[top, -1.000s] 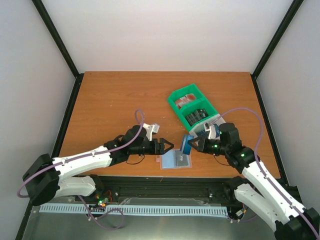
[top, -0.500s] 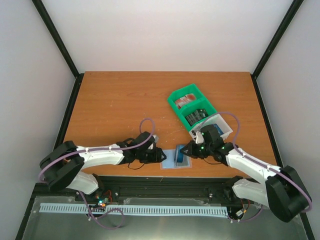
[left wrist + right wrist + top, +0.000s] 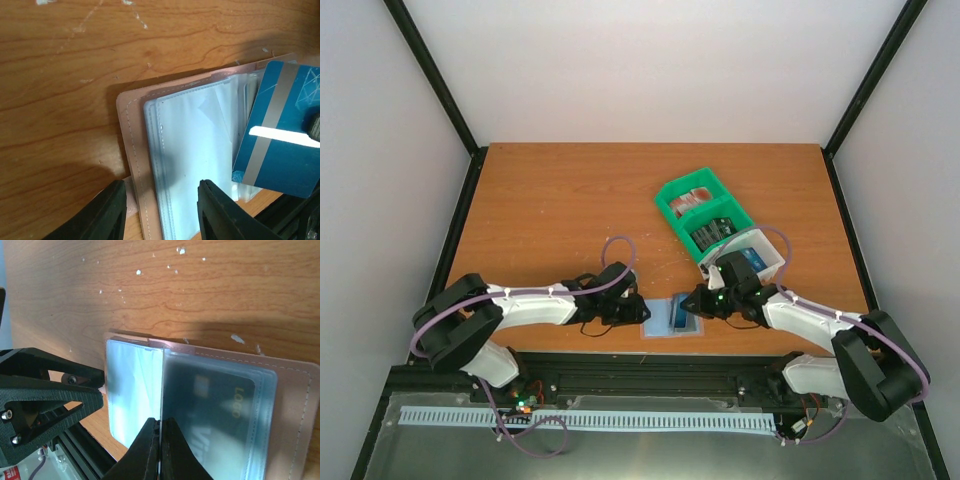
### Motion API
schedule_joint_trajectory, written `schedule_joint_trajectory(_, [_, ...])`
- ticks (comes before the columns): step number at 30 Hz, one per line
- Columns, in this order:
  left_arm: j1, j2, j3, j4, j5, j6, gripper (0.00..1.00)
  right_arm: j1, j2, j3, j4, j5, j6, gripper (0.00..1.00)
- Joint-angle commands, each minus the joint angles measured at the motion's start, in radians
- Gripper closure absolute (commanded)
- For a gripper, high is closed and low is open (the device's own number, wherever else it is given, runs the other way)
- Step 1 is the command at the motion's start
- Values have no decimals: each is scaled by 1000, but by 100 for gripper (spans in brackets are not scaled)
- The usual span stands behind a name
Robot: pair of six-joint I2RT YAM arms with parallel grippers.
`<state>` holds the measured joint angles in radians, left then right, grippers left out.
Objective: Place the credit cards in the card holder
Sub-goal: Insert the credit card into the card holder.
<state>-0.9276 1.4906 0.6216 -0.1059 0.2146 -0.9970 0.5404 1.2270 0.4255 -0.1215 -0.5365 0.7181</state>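
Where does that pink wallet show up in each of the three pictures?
Top external: card holder low centre, under the blue card.
Left wrist: card holder fills the lower middle, lying open.
Right wrist: card holder spans the lower right.
Shared landmark: the left gripper, black fingers beside the holder's clear sleeves.

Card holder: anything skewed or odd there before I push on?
In the left wrist view, the blue card in the right tool looks skewed across the card holder's clear sleeves, not lined up with a pocket. The holder also lies close to the table's near edge.
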Motion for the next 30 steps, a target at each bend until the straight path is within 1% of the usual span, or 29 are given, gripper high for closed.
schedule_joint_trajectory(1, [-5, 41, 18, -36, -17, -15, 62, 9, 13, -36, 74, -35, 5, 97])
schedule_joint_trajectory(4, [-5, 54, 21, -43, -21, -17, 67, 9, 12, -57, 107, -59, 31, 97])
schedule_joint_trajectory(8, [-5, 61, 20, -46, -26, -19, 69, 9, 15, -76, 122, -65, 50, 97])
schedule_joint_trajectory(12, [-5, 62, 17, -46, -31, -20, 71, 14, 40, -95, 174, -87, 79, 97])
schedule_joint_trajectory(18, [-5, 69, 10, -42, -31, -20, 71, 44, 98, -103, 247, -102, 112, 97])
schedule_joint_trajectory(24, [-5, 66, 0, -35, -28, -23, 71, 53, 100, -128, 302, -75, 173, 97])
schedule_joint_trajectory(30, [-5, 67, -5, -37, -29, -24, 71, 70, 110, -170, 408, -73, 248, 97])
